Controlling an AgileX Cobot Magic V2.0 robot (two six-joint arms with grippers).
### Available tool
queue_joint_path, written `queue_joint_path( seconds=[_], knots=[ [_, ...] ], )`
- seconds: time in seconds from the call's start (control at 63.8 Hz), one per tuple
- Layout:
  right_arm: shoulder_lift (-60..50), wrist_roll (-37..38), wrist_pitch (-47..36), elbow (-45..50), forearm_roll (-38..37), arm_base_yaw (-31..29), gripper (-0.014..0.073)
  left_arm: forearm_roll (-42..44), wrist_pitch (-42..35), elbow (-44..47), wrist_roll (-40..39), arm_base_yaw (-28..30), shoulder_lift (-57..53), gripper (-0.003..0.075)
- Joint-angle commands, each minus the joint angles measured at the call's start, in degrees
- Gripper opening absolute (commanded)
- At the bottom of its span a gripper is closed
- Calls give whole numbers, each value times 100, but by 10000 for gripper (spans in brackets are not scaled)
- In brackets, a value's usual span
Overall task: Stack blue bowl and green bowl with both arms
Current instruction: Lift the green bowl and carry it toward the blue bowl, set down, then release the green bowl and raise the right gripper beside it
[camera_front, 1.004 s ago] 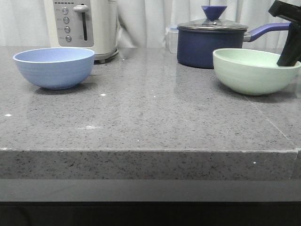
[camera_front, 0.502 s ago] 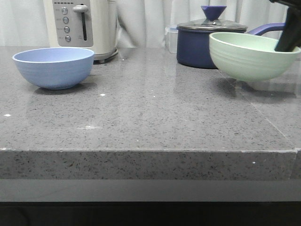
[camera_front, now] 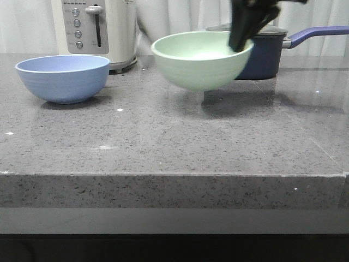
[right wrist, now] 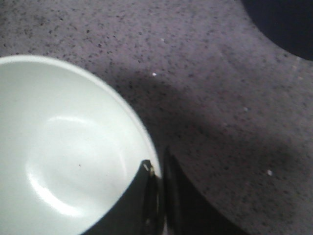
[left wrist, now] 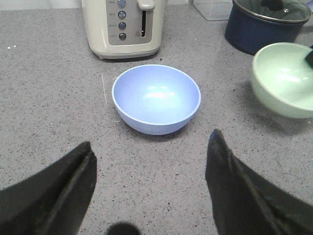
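Note:
The pale blue bowl [camera_front: 62, 78] rests upright on the grey counter at the left, empty; the left wrist view shows it [left wrist: 156, 98] ahead of my left gripper [left wrist: 151, 156], whose jaws stand wide open and apart from it. The mint-green bowl [camera_front: 200, 59] hangs above the counter's middle, tilted slightly. My right gripper [camera_front: 239, 42] is shut on its right rim, one finger inside and one outside, as the right wrist view shows [right wrist: 159, 169] on the green bowl [right wrist: 63, 152]. The green bowl [left wrist: 283, 78] also appears at the edge of the left wrist view.
A cream toaster [camera_front: 95, 30] stands behind the blue bowl. A dark navy lidded saucepan [camera_front: 267, 54] with a long handle sits behind the green bowl at the back right. The counter's front edge [camera_front: 174, 174] runs across the near side.
My right gripper has lifted the green bowl off the counter at the right and carried it leftward to above the middle. The blue bowl has not moved.

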Motion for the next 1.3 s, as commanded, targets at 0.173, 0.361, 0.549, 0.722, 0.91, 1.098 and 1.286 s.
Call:
queue_joint_path(
  seconds=[0.173, 0.361, 0.549, 0.722, 0.91, 1.098, 1.286],
  knots=[
    [461, 68, 140, -933, -45, 117, -54, -21, -426, -193, 3, -39, 39, 473],
    [513, 68, 166, -953, -17, 117, -27, -21, -459, -193, 3, -39, 39, 473],
    [513, 68, 232, -953, -17, 117, 155, -21, -552, -193, 3, -39, 39, 473],
    [507, 68, 285, -997, -17, 117, 325, -21, -562, -193, 3, -39, 39, 473],
    [338, 34, 495, -1140, -28, 117, 349, -21, -562, -193, 3, -39, 39, 473],
    [-160, 34, 614, -1134, -40, 117, 349, -21, -562, -193, 3, -39, 39, 473],
    [-835, 34, 400, -892, -51, 117, 349, -21, -562, -193, 3, -39, 39, 473]
  ],
)
